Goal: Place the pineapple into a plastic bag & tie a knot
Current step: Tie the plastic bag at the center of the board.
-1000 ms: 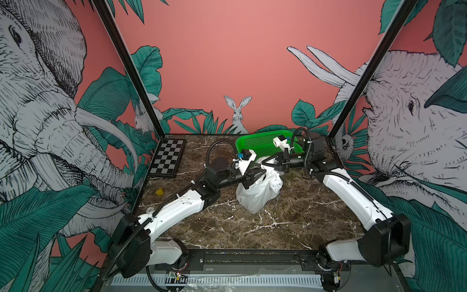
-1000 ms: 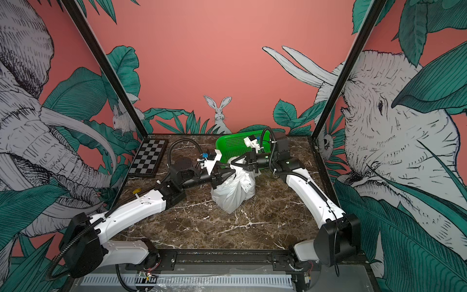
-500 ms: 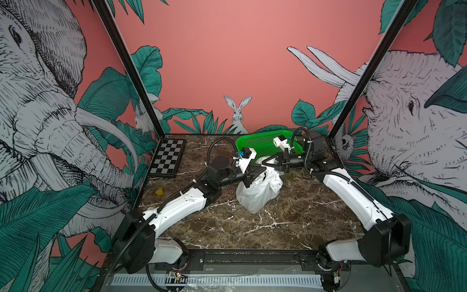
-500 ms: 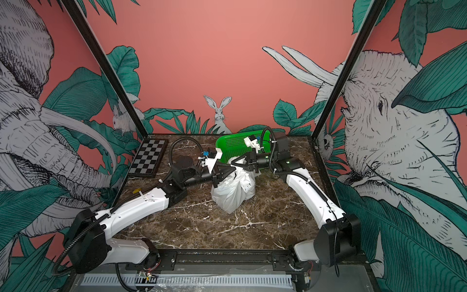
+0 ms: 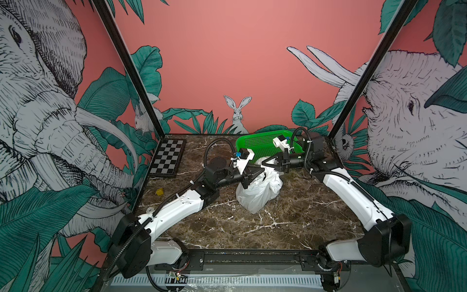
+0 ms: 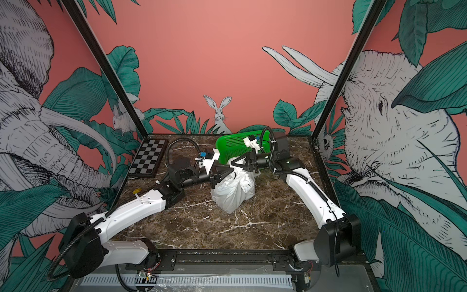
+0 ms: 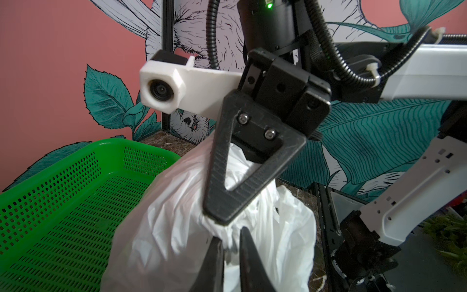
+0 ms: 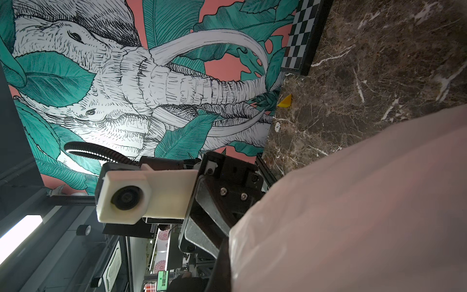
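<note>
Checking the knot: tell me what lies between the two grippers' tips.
The bag's bunched white neck. The right gripper pinches it right beside the left gripper, whose fingers straddle it; the left wrist view shows this.

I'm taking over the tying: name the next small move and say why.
Probably close the left gripper and draw it slowly away from the right gripper to cinch the twist. Only the right one pinches the plastic bag where it is bunched; the left's slightly open fingers straddle it, almost tip to tip, and the gather looks loose.

Robot lab booth, left arm [image 5: 177, 209] and right arm [image 5: 353, 197] on a rail [image 5: 252, 257], marble tabletop [image 5: 290, 227], jungle-print walls [image 5: 227, 50] (elephants [image 5: 38, 113], rabbit [image 5: 237, 111]).
</note>
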Available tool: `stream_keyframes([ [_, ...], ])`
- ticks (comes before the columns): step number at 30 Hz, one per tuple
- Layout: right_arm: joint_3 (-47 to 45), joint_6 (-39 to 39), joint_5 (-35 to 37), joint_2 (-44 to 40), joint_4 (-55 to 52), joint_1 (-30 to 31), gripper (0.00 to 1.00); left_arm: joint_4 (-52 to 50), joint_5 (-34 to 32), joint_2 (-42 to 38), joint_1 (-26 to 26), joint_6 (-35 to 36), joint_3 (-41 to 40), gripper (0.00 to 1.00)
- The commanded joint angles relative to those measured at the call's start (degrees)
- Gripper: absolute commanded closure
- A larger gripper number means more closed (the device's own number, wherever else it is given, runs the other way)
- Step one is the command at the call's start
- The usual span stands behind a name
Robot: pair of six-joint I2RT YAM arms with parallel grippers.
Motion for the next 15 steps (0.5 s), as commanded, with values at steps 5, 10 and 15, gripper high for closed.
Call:
stream_keyframes([
  [5,3.29,-1.61,-2.54,-1.49,3.37,0.03,1.0,-0.18,0.8,-0.82,0.46,0.61,0.56,0.89],
  [10,3.32,-1.17,-2.95,-1.5,3.92,0.07,1.0,0.06,1.79,0.99,0.47,0.45,1.63,0.93],
  [15,2.89,-0.84,-2.64,-1.56,4.44,0.39,1.0,1.46,2.02,2.1,0.41,-0.55,2.34,0.87],
])
